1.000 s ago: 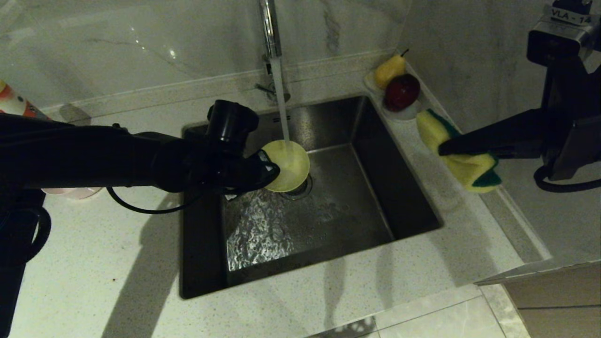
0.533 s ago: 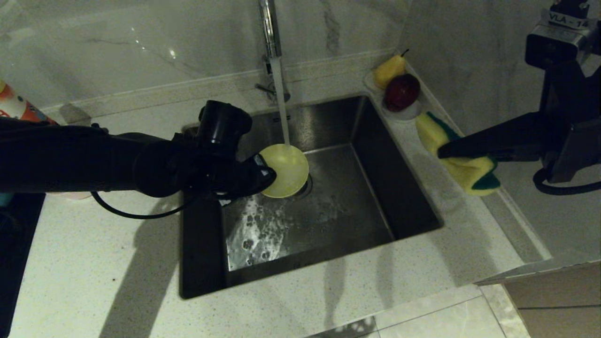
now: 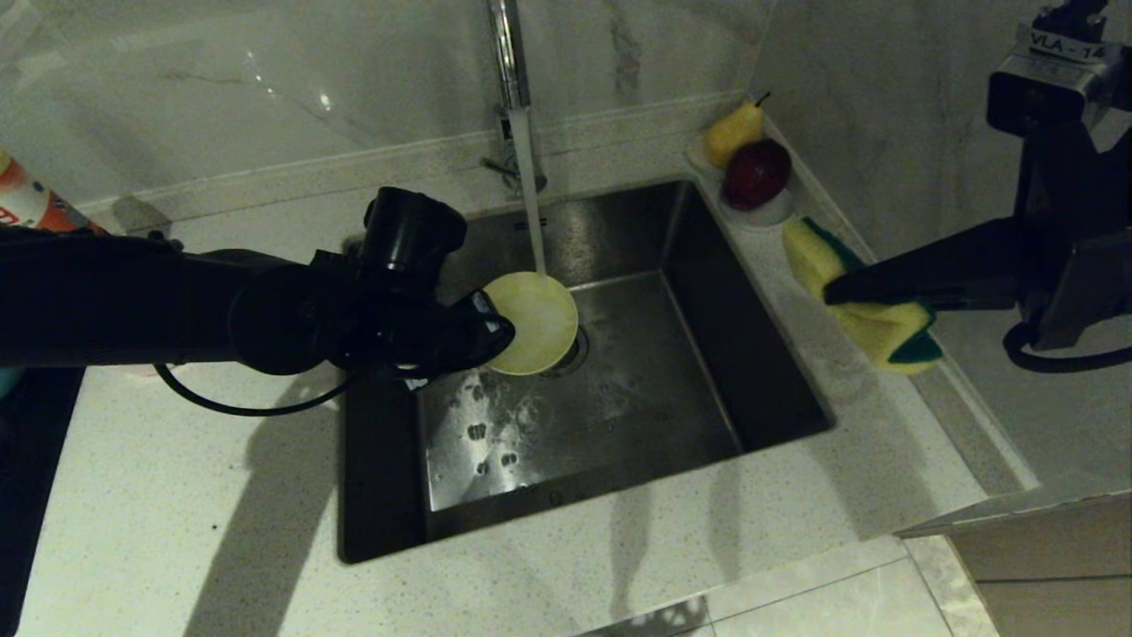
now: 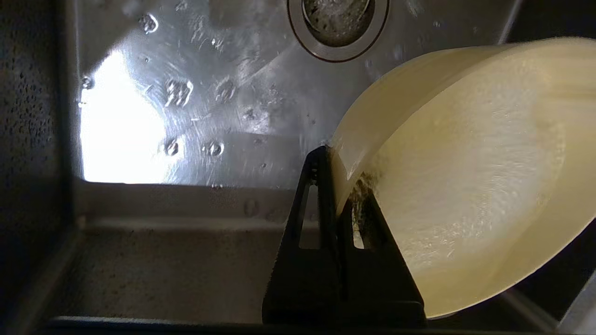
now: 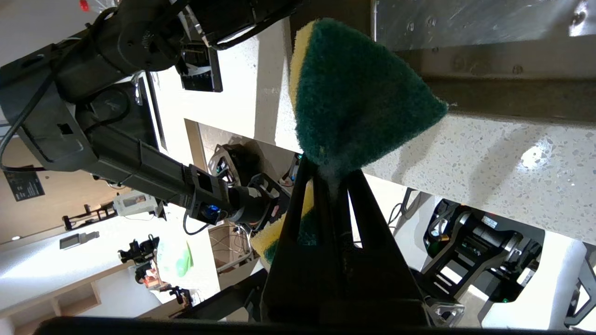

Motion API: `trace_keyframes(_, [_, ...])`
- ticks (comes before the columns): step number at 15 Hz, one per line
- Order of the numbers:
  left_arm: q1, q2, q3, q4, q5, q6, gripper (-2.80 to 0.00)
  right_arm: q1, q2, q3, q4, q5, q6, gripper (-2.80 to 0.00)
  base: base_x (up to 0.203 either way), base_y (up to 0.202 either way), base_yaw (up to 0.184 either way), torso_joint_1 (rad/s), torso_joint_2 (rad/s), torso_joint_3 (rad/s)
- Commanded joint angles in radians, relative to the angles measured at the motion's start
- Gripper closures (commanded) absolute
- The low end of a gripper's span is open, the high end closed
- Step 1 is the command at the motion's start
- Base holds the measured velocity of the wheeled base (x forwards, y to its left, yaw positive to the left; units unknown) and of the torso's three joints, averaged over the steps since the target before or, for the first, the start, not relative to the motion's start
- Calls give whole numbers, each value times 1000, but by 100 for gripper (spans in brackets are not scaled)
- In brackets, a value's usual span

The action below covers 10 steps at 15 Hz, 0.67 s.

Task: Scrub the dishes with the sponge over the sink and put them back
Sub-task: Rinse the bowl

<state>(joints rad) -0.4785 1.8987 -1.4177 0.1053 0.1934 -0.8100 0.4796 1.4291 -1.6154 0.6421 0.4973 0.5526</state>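
A yellow bowl (image 3: 533,322) (image 4: 470,186) hangs over the sink (image 3: 707,327), level and catching the stream from the faucet (image 3: 506,53). My left gripper (image 3: 491,326) (image 4: 336,160) is shut on its rim, one finger inside and one outside. The drain strainer (image 4: 337,18) lies below it. The sponge (image 3: 862,292) (image 5: 358,97), green face on yellow foam and folded, is pinched in my right gripper (image 3: 836,285) (image 5: 326,170), which is held above the counter to the right of the sink. The pink and blue bowls are hidden.
A white dish (image 3: 768,212) with a pear (image 3: 732,133) and a dark red apple (image 3: 757,172) stands at the sink's back right corner. An orange bottle (image 3: 22,199) is at the far left. Water drops lie on the sink floor (image 3: 495,433).
My left arm has drawn back slightly to the left with the yellow bowl. The sheet of water on the sink floor has drained to scattered drops. The right arm has stayed still.
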Motion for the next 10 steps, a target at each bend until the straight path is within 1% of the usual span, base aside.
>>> trace_keyframes(1, [0, -4, 5, -1, 1, -5, 0, -1, -1, 3, 4, 3, 3, 0, 0, 0, 0, 0, 0, 0])
trace_keyframes(4, [0, 2, 5, -10, 11, -1, 0, -4, -5, 20, 4, 3, 1, 0, 0, 0, 0, 0, 0, 0])
trace_keyframes(7, [0, -2, 5, -15, 15, 2, 0, -6, -25, 66, 1, 3, 0, 0, 0, 0, 0, 0, 0, 0])
trace_keyframes(8, [3, -8, 10, -17, 40, 2, 0, -6, -28, 81, -7, 3, 0, 0, 0, 0, 0, 0, 0, 0])
trace_keyframes(9, [4, -14, 14, -23, 107, 6, 0, -9, -35, 99, -21, 3, 1, 0, 0, 0, 0, 0, 0, 0])
trace_keyframes(10, [7, -19, 18, -69, 183, 18, 0, -15, -40, 120, -43, 3, 1, 0, 0, 0, 0, 0, 0, 0])
